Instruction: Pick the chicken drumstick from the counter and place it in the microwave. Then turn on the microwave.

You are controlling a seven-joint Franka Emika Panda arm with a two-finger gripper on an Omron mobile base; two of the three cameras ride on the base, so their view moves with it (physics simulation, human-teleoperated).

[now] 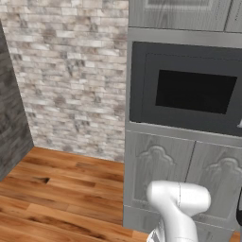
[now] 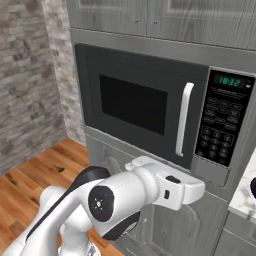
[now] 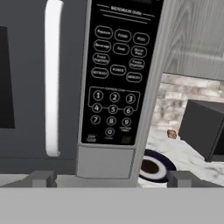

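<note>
1. I see the microwave (image 2: 150, 110) built into grey cabinetry, its door shut, white handle (image 2: 183, 119) upright beside the keypad (image 2: 220, 127)
2. In the hand view the keypad (image 3: 114, 83) sits dead ahead, and the handle (image 3: 53, 78) runs at about 9 o'clock from it
3. The pincer (image 3: 112, 178) shows as two grey finger tips (image 3: 42, 178) set wide apart at 6 o'clock, released, nothing between them
4. The chicken drumstick (image 3: 172, 134) lies on the counter (image 3: 183, 153), at roughly 4 o'clock from the keypad, well apart from the pincer
5. A dark-rimmed plate (image 3: 154, 166) rests on the counter nearer me, at 7 o'clock from the drumstick
6. A black box appliance (image 3: 203, 127) stands on the counter just beside the drumstick, at its 3 o'clock
</note>
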